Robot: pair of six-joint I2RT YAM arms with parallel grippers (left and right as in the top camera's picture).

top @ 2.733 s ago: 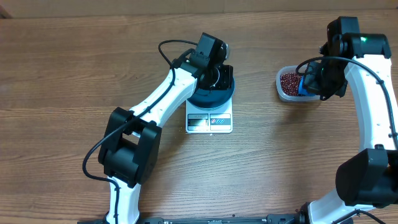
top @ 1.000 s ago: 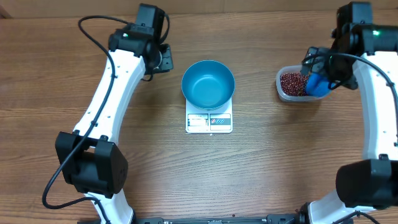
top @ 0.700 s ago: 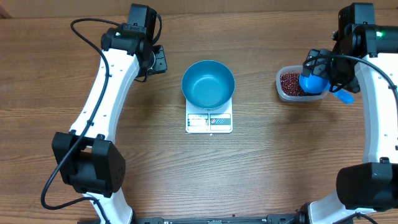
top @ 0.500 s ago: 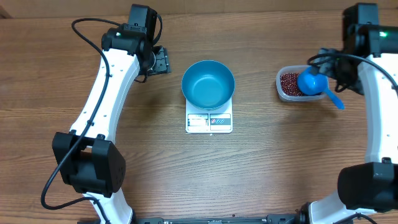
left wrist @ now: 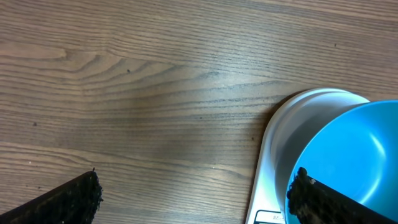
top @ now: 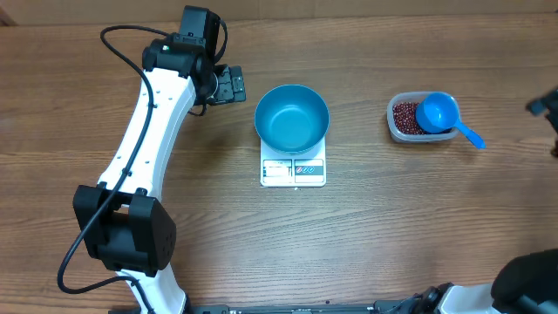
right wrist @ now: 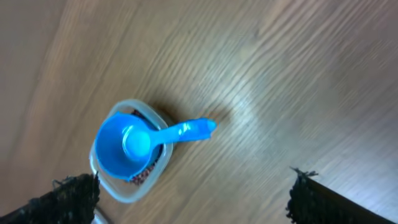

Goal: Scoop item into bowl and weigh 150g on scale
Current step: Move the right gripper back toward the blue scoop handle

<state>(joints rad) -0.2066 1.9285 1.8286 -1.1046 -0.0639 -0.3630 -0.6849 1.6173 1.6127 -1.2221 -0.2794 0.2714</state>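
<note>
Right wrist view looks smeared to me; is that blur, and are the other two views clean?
Right wrist view: yes, motion blur, table grain streaked, scoop and tub soft-edged. Left wrist view: sharp grain, crisp rims on bowl and scale. Overhead view: sharp, even light, faint shadows, no strong glare.

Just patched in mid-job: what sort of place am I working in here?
Probably a robot test bench rather than a real kitchen: a wood-grain table carries a white kitchen scale with a blue bowl on it, plus a clear tub of beans with a blue scoop.
</note>
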